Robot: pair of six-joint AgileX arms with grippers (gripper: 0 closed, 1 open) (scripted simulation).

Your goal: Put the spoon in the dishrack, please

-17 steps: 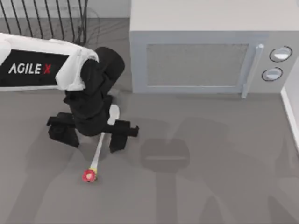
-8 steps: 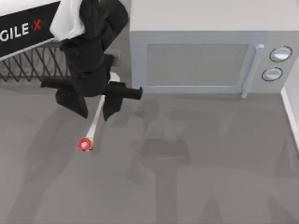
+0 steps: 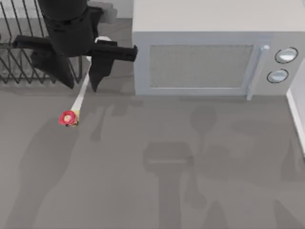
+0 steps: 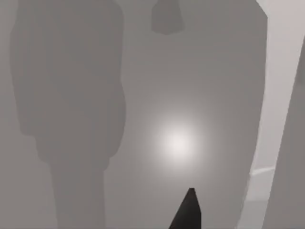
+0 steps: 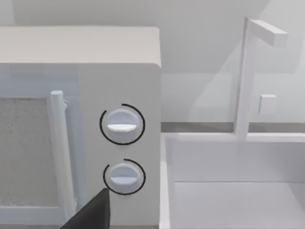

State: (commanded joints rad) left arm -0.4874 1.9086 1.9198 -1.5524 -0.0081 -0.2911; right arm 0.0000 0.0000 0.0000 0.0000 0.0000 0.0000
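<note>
The white spoon [image 3: 81, 95] hangs slanted above the table at the back left, its red knob [image 3: 68, 118] lowest and its bowl [image 3: 101, 40] up by the wrist. My left gripper [image 3: 81, 80] is shut on the spoon's handle, just in front of the black wire dishrack [image 3: 19, 62], whose right end lies under the arm. One dark fingertip [image 4: 188, 210] of the left gripper shows in the left wrist view over bare grey table. A dark part of my right gripper [image 5: 90, 214] shows in the right wrist view, facing the microwave's knobs.
A grey boxy microwave [image 3: 200, 62] stands at the back, right beside the left gripper, with its handle and two knobs [image 5: 122, 125] on the right side. A white sink basin [image 5: 228, 191] with a tap lies to the right of it.
My left arm has risen and carried the spoon from the table's middle left toward the back left, up to the dishrack's front edge. The spoon stayed in the gripper.
</note>
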